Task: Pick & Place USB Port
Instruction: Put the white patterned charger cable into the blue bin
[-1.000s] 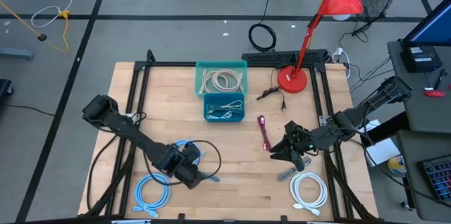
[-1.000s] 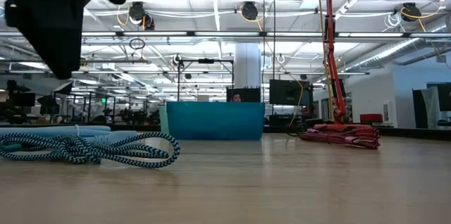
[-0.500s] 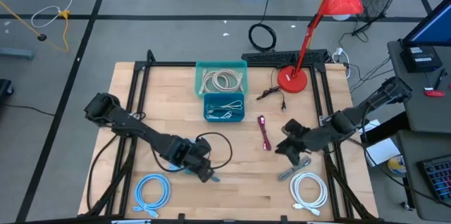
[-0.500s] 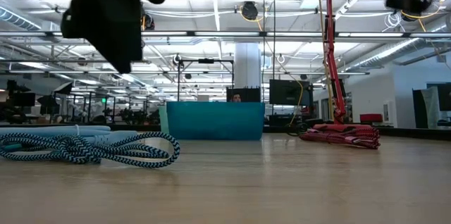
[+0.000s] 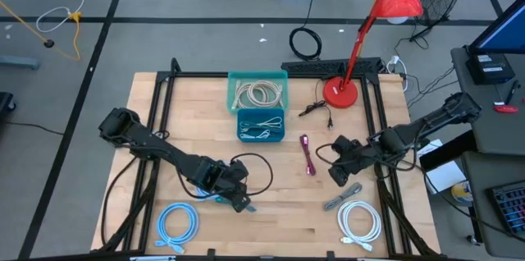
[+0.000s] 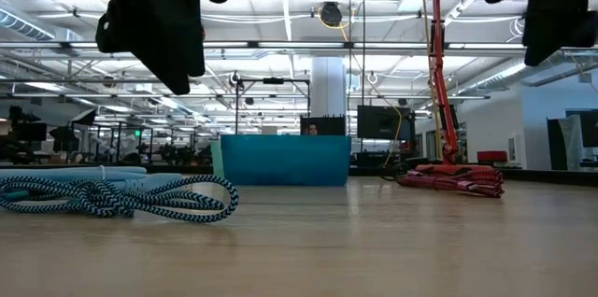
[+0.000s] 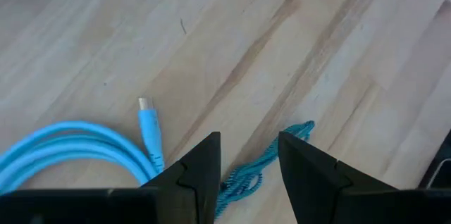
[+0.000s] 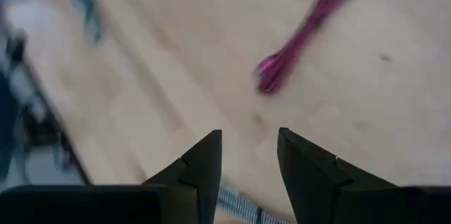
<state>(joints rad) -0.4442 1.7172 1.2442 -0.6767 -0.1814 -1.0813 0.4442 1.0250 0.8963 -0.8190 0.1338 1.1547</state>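
While both arms hang above the pale wooden bench (image 5: 271,212), neither holds anything. Seen from the high view, the left gripper (image 5: 235,198) sits at about seven o'clock of the bench's middle, its jaws a little apart with teal braided cable showing between them in the left wrist view; just ahead of its fingers (image 7: 199,171) lie the plug end of a light blue cable (image 7: 149,129) and more of the teal braided cable (image 7: 264,164). The right gripper (image 5: 338,171) hovers at about four o'clock of the middle, its jaws likewise slightly parted and empty, with a magenta braided USB cable (image 5: 307,156) lying just to its nine o'clock side on the wood. A grey braided cable (image 5: 342,198) lies at six o'clock of that gripper, touching a coiled white cable (image 5: 359,222) below it. At twelve o'clock of the bench stands a teal plastic bin (image 5: 259,105) of two compartments, the far one holding a coiled beige cable (image 5: 258,93). A red desk lamp (image 5: 340,91) stands at about one o'clock.
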